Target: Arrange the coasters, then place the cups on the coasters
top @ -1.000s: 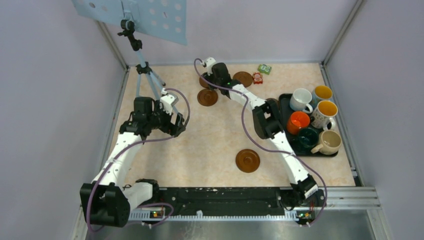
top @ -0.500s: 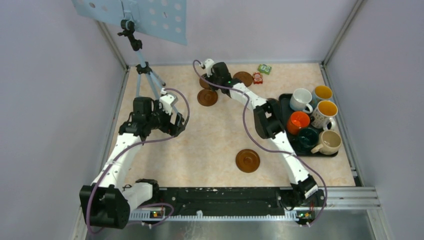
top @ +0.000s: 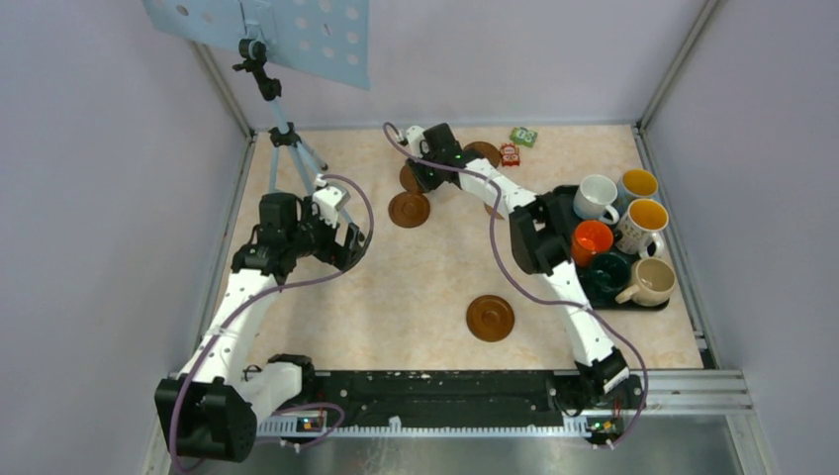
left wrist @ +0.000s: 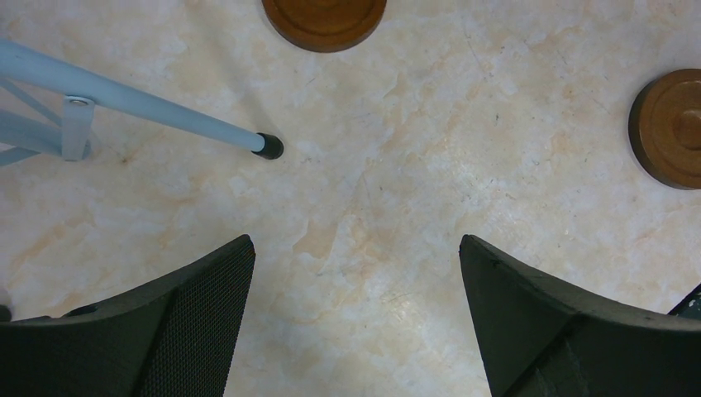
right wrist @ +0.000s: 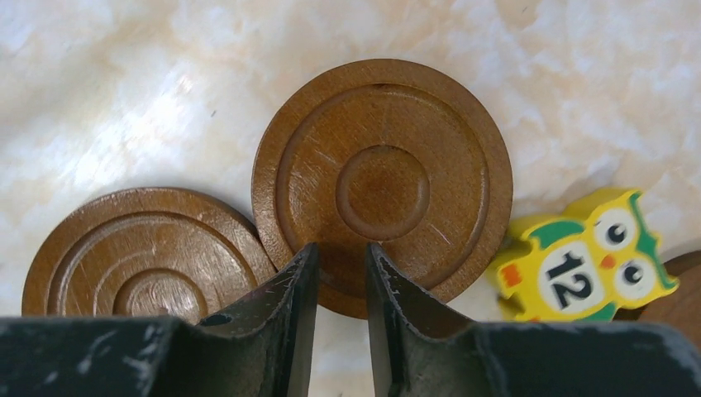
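— Right wrist view: what is seen under the right gripper (right wrist: 341, 252)?

— Its jaws are drawn nearly together, a thin slot left between them, over the near edge of a coaster (right wrist: 383, 186) at the far middle of the table (right wrist: 124, 83). Whether the disc is truly pinched cannot be told. The left gripper (left wrist: 355, 244) is held spread wide, nothing between.

— How is this step best done?

— By judgement, the coaster should be drawn clear gently and kept flat. A second coaster (right wrist: 140, 256) is touching it, perhaps overlapped, on one side, and a yellow owl block (right wrist: 583, 256) is set just beside it on the other, so both could be dragged along.

— And the surfaces?

— Turned wood is shown: round, mid-brown, ringed with grooves, faintly scratched, with only a thin rim offered for grip. The table is smooth and marbled, so sliding is likely. The cups (top: 641, 226) are glazed and are seen crowded on the black tray (top: 633, 304) at the right, none yet set on a coaster
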